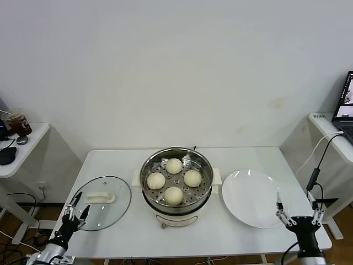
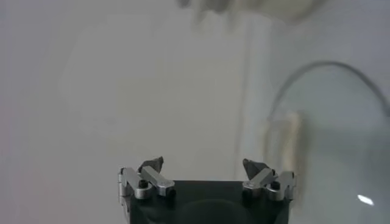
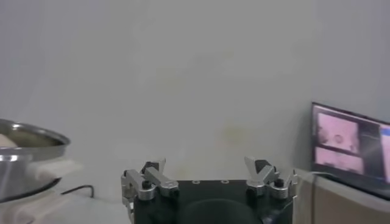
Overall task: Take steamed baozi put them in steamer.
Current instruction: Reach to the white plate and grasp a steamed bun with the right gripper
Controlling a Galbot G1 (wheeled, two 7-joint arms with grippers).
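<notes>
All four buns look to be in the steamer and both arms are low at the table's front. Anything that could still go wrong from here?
1. The left gripper, open, sits right at the rim of the glass lid; a careless lift could knock it.
2. The right gripper, open, is beside the empty plate, which lies close to the table's front right corner and could be pushed off.
3. The four buns lie uncovered in the steamer.

Office-like lab, bare white wall, white table [image 1: 110, 160], side desks, laptop [image 1: 346, 105]
</notes>
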